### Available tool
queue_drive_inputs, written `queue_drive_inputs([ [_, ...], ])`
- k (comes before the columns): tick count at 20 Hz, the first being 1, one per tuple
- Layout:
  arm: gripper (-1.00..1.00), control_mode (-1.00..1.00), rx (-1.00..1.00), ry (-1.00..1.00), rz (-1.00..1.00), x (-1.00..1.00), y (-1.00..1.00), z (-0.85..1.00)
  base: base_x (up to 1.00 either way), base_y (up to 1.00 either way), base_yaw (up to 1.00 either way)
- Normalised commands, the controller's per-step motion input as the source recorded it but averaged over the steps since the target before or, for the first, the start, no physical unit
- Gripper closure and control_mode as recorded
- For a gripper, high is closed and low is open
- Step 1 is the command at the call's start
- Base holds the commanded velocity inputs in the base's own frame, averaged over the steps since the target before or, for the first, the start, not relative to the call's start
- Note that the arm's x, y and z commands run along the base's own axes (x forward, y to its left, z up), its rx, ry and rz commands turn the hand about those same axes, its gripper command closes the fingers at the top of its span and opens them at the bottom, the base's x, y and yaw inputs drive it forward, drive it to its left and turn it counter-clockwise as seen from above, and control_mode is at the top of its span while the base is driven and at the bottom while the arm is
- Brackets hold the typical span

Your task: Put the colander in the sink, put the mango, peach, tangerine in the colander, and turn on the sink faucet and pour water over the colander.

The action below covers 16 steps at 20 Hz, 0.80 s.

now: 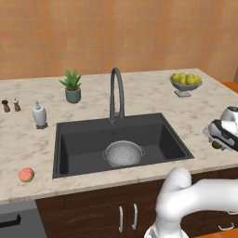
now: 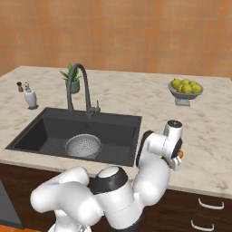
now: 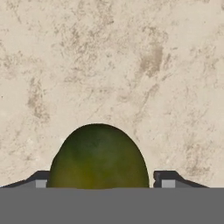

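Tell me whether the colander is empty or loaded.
Empty. The colander sits upright in the sink with only bare perforated metal inside; no fruit shows in it.

Wall: orange-tan plaster (image 1: pixel 139 32) rises behind the counter, evenly lit.
Counter: beige speckled stone (image 1: pixel 139 93) runs wall to wall.
Cabinets: dark wood doors (image 1: pixel 93 209) with pale bar handles (image 1: pixel 135 217) stand below.
Clutter: potted plant (image 1: pixel 72 87), white bottle (image 1: pixel 39 115), two small shakers (image 1: pixel 11 105) and fruit bowl (image 1: pixel 185 82) sit along the back.

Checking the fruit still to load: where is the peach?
The peach lies on the counter left of the sink, near the front edge.
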Motion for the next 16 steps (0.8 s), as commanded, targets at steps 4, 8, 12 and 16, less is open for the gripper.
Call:
queue_drive_inputs([
  [4, 1.00, -1.00, 0.00, 0.00, 0.00, -0.12, 0.01, -0.25, 0.00, 0.00, 0.00],
  [8, 1.00, -1.00, 0.00, -0.22, 0.02, -0.37, 0.12, 0.06, 0.00, 0.00, 0.00],
  [12, 1.00, -1.00, 0.00, -0.09, 0.07, -0.16, 0.72, 0.34, 0.00, 0.00, 0.00],
  [16, 1.00, -1.00, 0.00, 0.00, 0.12, -0.01, 0.93, 0.32, 0.00, 0.00, 0.00],
])
